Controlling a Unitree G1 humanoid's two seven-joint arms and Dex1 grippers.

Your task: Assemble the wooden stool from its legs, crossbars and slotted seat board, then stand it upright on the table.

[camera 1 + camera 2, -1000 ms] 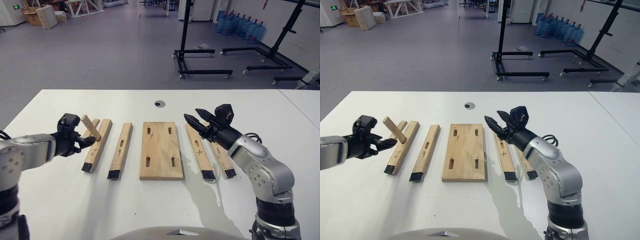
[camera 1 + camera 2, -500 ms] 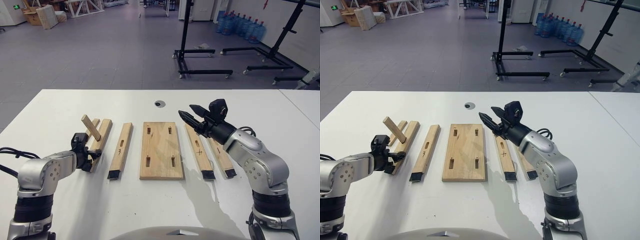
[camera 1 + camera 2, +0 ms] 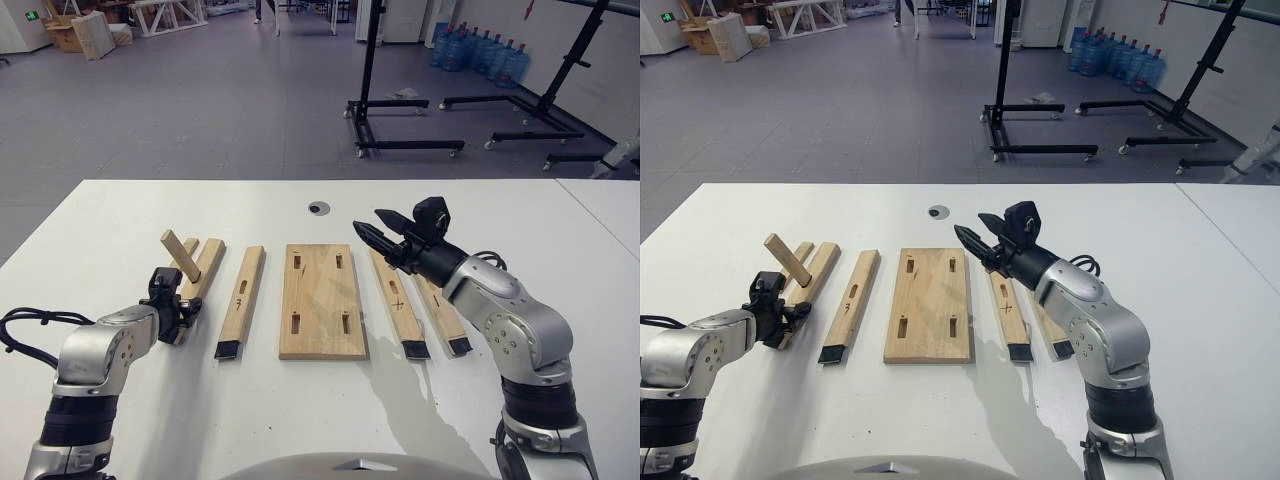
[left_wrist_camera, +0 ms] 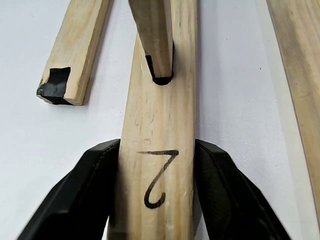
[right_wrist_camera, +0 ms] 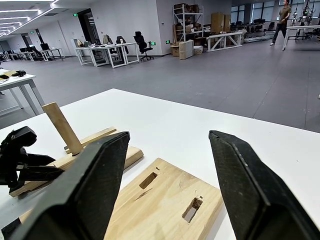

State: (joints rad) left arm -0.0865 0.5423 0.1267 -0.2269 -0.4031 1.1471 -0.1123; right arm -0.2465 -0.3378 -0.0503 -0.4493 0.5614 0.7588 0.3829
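The slotted seat board (image 3: 322,298) lies flat mid-table. Left of it lie two legs: one with a hand-drawn mark and one marked 2 (image 4: 160,150). A short crossbar (image 3: 181,254) stands tilted in the slot of the leg marked 2. My left gripper (image 3: 175,312) is shut on that leg's near end, one finger (image 4: 95,185) on each side. A second short piece (image 4: 75,55) lies beside it. Two more legs (image 3: 397,297) (image 3: 441,315) lie right of the board. My right gripper (image 3: 372,224) hovers open above the board's far right corner, fingers (image 5: 95,190) partly spread.
The white table (image 3: 520,210) has a round hole (image 3: 319,208) near its far edge. A second table (image 3: 610,200) butts against its right side. Black wheeled racks (image 3: 405,120) stand on the floor beyond.
My left gripper has drawn back from beside the tilted crossbar to the near end of the leg marked 2 and closed on it. The right gripper has drifted slightly left.
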